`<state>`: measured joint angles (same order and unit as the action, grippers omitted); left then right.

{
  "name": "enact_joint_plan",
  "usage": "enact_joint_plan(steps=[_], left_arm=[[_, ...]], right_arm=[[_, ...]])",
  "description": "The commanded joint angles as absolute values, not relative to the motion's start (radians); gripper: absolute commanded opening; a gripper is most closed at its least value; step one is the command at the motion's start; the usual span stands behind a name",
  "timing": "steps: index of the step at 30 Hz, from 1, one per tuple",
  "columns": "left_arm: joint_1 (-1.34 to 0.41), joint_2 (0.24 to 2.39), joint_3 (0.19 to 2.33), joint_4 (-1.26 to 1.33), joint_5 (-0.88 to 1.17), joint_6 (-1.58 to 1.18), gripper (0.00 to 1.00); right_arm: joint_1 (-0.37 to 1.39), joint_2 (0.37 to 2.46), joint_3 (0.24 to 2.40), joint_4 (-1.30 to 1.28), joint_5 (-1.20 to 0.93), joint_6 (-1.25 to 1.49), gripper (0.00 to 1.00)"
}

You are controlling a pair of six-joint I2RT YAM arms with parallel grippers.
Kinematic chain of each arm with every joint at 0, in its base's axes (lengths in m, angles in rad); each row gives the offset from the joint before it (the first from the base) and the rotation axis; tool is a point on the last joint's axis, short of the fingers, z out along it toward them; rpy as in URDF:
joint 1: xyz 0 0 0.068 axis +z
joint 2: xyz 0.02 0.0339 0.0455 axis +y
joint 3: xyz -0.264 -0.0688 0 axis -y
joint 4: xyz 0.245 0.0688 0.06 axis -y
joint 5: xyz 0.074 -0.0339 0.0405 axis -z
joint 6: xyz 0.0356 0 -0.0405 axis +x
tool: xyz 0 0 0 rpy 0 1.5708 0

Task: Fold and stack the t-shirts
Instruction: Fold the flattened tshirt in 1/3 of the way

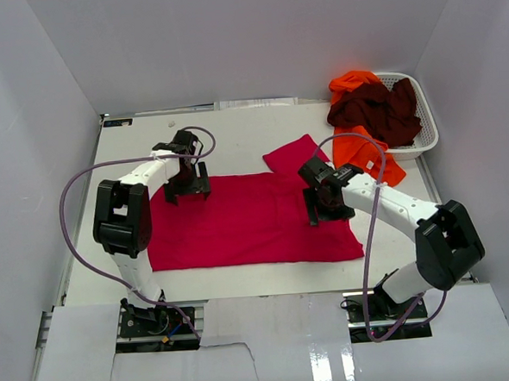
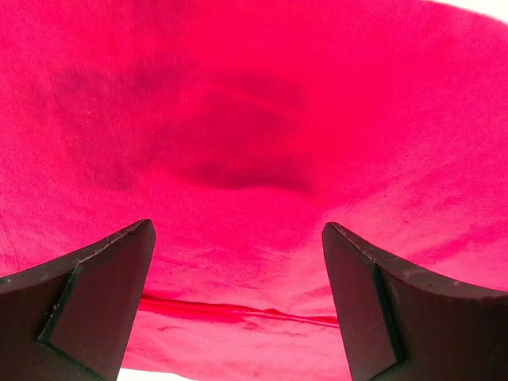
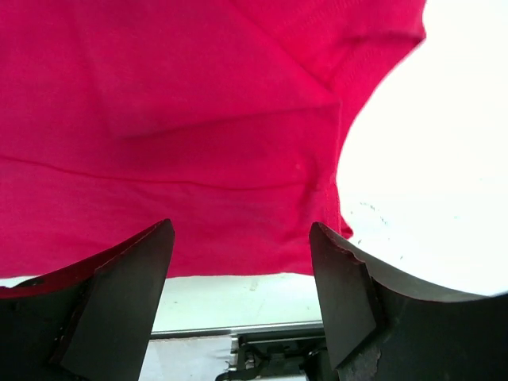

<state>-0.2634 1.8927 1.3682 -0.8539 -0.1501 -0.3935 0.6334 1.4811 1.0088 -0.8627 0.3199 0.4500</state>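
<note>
Here's the red t-shirt [image 1: 256, 221], spread flat across the middle of the counter [image 1: 233, 127], its long lower side running parallel to the near edge. One sleeve [image 1: 294, 153] pokes out toward the far edge, just right of centre.

The left gripper [image 1: 187, 188] sits over the shirt's far left corner, pointing down at the cloth. From the left wrist camera its two dark fingers [image 2: 95, 302] stand wide apart, with only red fabric showing between them and nothing pinched. A dark crease or shadow sits in the cloth beyond the tips, and a seam line runs across low in that view.

Over to the right gripper [image 1: 322, 205], which is held above the shirt's right side, just below that sleeve. Its fingers [image 3: 349, 302] are spread wide too (clear daylight between the pads), and the shirt's edge and stitched hem fill the upper part of the right wrist view, with bright white counter off to the side.

Now the far right corner: the white mesh basket [image 1: 428, 132] sits there with the maroon t-shirt [image 1: 375, 110] heaped in it. The orange t-shirt [image 1: 365, 153] shows above that heap and spills over the basket's near rim onto the counter, ending close to the right arm. It is apart from the red shirt, and both tees in that corner are crumpled, not folded.
</note>
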Motion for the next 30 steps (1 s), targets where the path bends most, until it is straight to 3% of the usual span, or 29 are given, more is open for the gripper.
enact_joint_plan(steps=[1, 6, 11, 30], left_arm=[[-0.258, 1.85, 1.401, -0.87, -0.155, -0.403, 0.97], [-0.259, 1.83, 1.385, -0.882, -0.163, -0.413, 0.98], [-0.258, 1.816, 1.373, -0.888, -0.183, -0.419, 0.98], [-0.247, 1.816, 1.368, -0.893, -0.167, -0.423, 0.98]], right_arm=[[0.664, 1.442, 1.078, -0.872, 0.356, 0.402, 0.75], [0.69, 1.462, 1.058, -0.781, 0.307, 0.336, 0.71], [0.715, 1.565, 1.068, -0.752, 0.302, 0.316, 0.52], [0.759, 1.724, 1.144, -0.661, 0.294, 0.287, 0.51]])
